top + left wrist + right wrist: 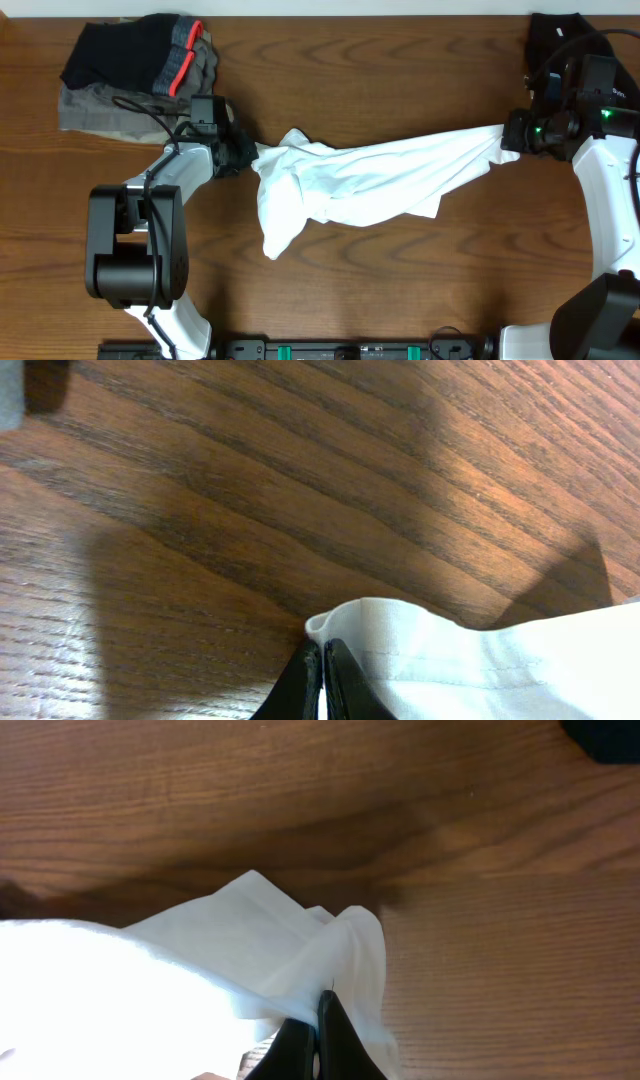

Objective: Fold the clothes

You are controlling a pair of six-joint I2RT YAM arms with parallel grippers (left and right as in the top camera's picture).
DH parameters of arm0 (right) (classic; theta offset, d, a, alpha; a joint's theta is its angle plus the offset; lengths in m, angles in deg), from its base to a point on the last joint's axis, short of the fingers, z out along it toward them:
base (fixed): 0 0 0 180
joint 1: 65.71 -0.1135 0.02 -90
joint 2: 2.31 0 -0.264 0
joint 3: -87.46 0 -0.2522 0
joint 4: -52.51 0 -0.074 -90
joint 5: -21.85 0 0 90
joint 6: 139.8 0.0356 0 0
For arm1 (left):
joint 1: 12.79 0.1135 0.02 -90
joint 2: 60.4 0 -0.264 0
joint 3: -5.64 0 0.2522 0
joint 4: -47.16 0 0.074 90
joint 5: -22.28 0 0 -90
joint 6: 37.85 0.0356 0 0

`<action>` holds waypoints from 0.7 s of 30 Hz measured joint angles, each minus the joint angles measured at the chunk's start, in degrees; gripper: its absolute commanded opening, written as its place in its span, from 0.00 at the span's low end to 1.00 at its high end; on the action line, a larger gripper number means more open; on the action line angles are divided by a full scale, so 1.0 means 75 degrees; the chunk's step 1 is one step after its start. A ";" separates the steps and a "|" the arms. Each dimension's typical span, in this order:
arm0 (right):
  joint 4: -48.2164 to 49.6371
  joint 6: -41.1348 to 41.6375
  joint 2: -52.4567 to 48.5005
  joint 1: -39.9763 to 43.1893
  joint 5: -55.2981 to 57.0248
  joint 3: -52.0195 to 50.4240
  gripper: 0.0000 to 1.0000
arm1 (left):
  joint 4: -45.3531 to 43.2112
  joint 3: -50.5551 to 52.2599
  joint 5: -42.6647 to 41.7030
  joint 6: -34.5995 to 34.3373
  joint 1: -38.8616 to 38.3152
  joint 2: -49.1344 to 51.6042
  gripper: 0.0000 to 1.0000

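Left gripper is clamped on a hemmed edge of the white T-shirt, its 2 fingers pinched together over the cloth. Right gripper is likewise closed on the shirt's opposite end, with bunched fabric around its fingers. The shirt stretches between the 2 across the wooden desk, crumpled and sagging nearer the left side. Dark and grey garments are piled at the desk's far left corner.
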 measured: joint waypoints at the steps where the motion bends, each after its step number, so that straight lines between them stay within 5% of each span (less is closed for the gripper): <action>1: 0.0023 0.0000 0.0003 0.0000 0.0000 0.0000 0.01 | -0.0003 0.0000 0.0000 0.0003 0.0000 0.0000 0.06; 8: 0.0691 0.0000 0.0003 0.0000 -0.0038 0.0015 0.01 | 0.0216 -0.0143 0.0020 0.0227 0.0017 -0.0303 0.06; 21: 0.0149 -0.0221 -0.0003 -0.0003 -0.0082 0.1655 0.01 | 0.0259 -0.1603 0.1014 0.0627 0.0096 -0.4080 0.06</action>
